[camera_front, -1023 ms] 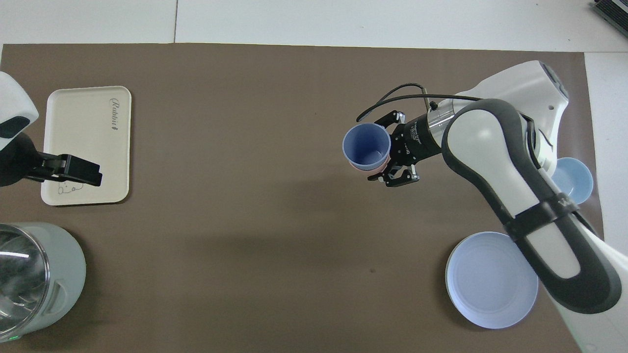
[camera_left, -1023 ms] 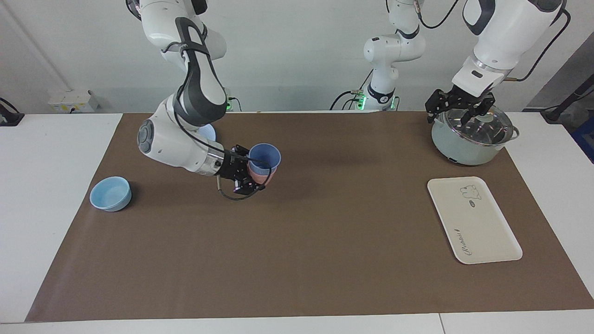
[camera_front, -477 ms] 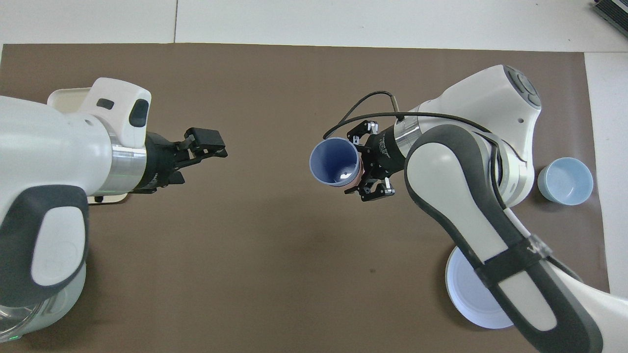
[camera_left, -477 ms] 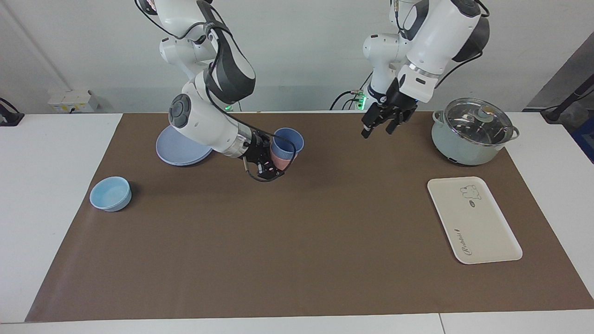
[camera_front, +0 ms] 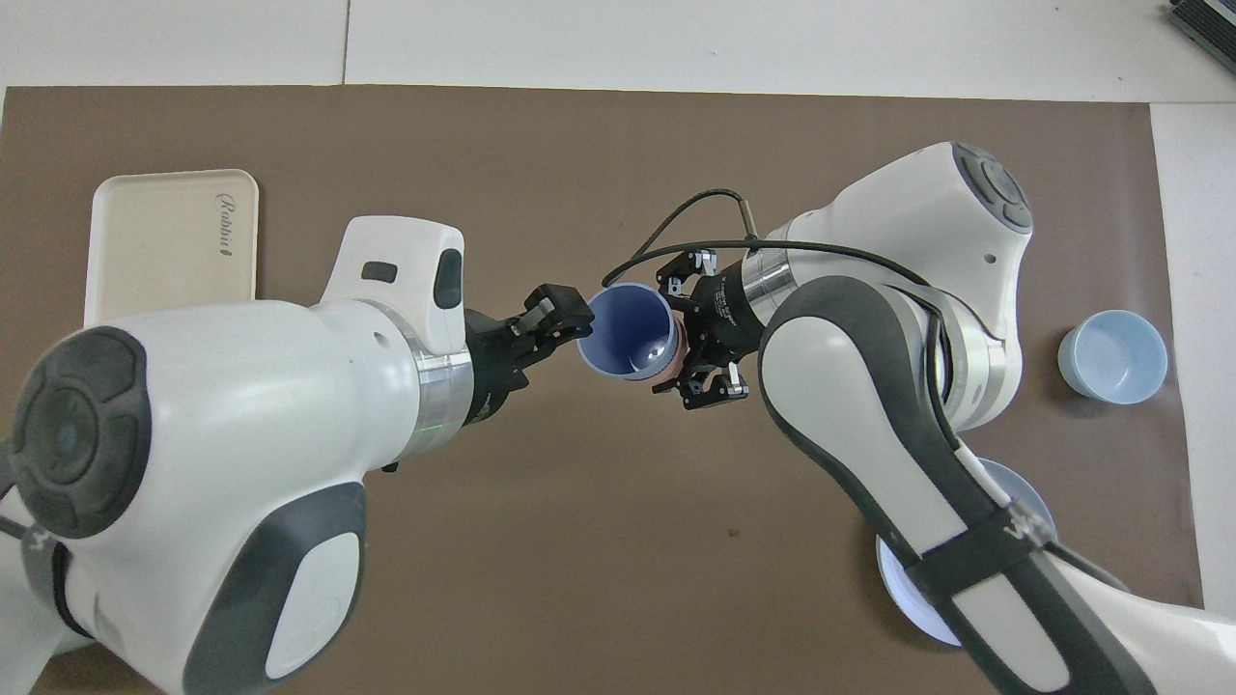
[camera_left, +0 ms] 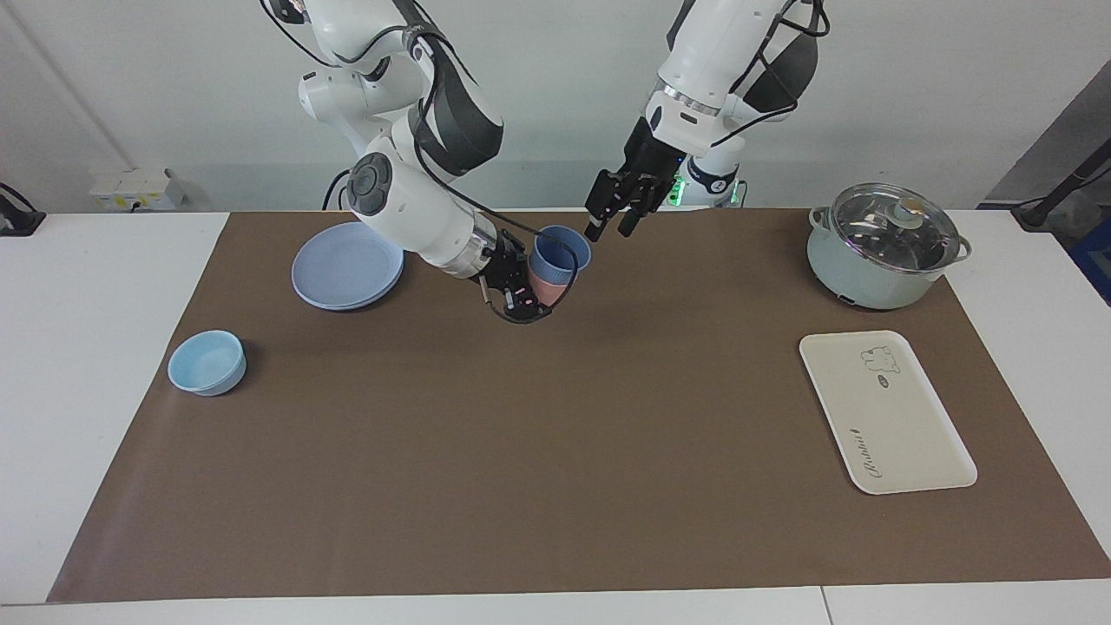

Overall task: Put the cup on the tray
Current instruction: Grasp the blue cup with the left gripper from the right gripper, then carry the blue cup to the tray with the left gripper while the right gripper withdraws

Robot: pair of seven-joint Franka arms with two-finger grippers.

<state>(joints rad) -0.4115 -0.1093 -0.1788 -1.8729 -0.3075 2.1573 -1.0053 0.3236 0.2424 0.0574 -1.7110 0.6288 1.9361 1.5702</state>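
I see the periwinkle cup (camera_left: pixel 560 253) airborne, nested in a pink cup; the bear-printed cream tray (camera_left: pixel 885 411) lies flat, empty.

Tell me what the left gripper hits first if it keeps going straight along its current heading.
Most likely the cup, at its rim: the left gripper points down toward it, just short. The right gripper holds it nested in a pink cup. Depth is unclear.

- The right gripper (camera_left: pixel 531 279) (camera_front: pixel 697 340) is raised over the brown mat (camera_left: pixel 555 486) (camera_front: pixel 541 174), wrist turned sideways, fingers clamped on the pink cup (camera_left: pixel 545 289) with the blue cup (camera_left: pixel 560 253) (camera_front: pixel 628 333) nested inside.
- The left gripper (camera_left: pixel 613 210) (camera_front: pixel 552 317) hangs over the mat just beside the blue cup's rim, its fingers parted.
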